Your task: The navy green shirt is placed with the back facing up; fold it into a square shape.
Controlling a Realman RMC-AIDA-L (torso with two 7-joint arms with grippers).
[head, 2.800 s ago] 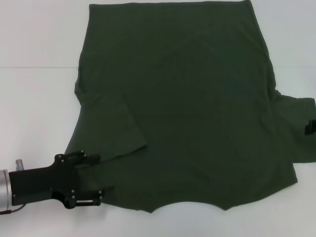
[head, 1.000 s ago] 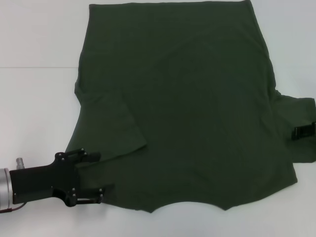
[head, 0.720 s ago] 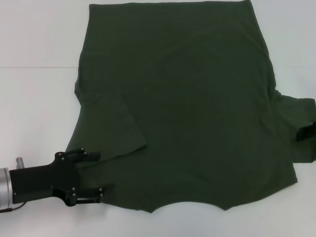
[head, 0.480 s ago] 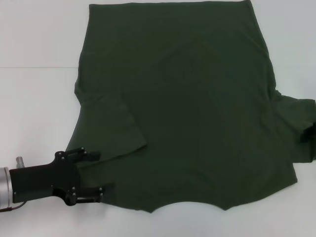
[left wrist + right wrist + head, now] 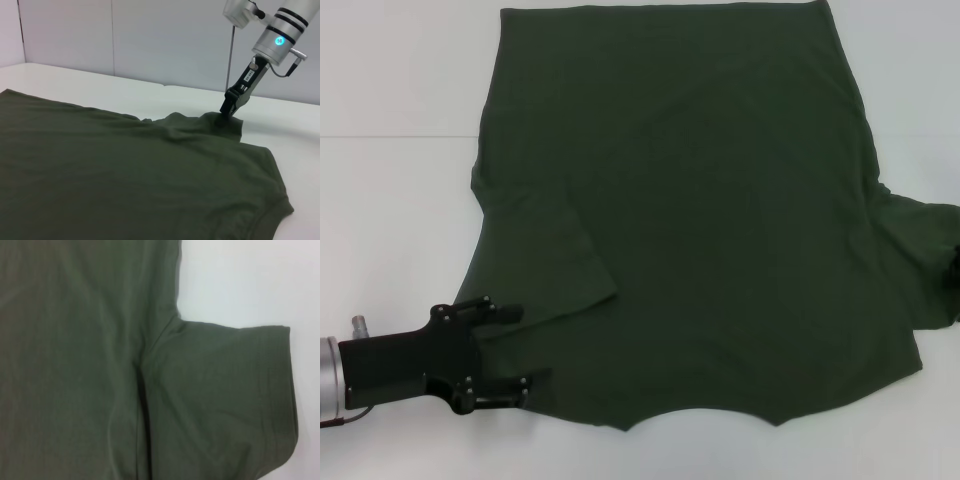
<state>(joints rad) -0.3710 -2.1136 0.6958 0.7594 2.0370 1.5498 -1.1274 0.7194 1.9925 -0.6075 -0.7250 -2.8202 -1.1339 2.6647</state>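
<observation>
The navy green shirt (image 5: pixel 720 200) lies spread flat on the white table (image 5: pixel 390 200), plain side up. Its left sleeve (image 5: pixel 545 255) is folded in over the body. My left gripper (image 5: pixel 520 350) hovers open over the shirt's near left corner, both fingers above the cloth. The right sleeve (image 5: pixel 920 260) is puckered upward at the right edge of the head view. In the left wrist view my right gripper (image 5: pixel 231 107) stands tip-down, closing on that sleeve (image 5: pixel 220 122). The right wrist view shows the sleeve (image 5: pixel 225 405), body cloth (image 5: pixel 75 365) and some of the white table.
White table surface (image 5: pixel 300 165) surrounds the shirt on the left and near sides. A grey wall (image 5: pixel 150 35) stands behind the table. A seam in the tabletop (image 5: pixel 390 136) runs toward the shirt from the left.
My right gripper came in over the right sleeve, went down and is closing on it, bunching the sleeve edge upward. The left gripper has barely moved.
</observation>
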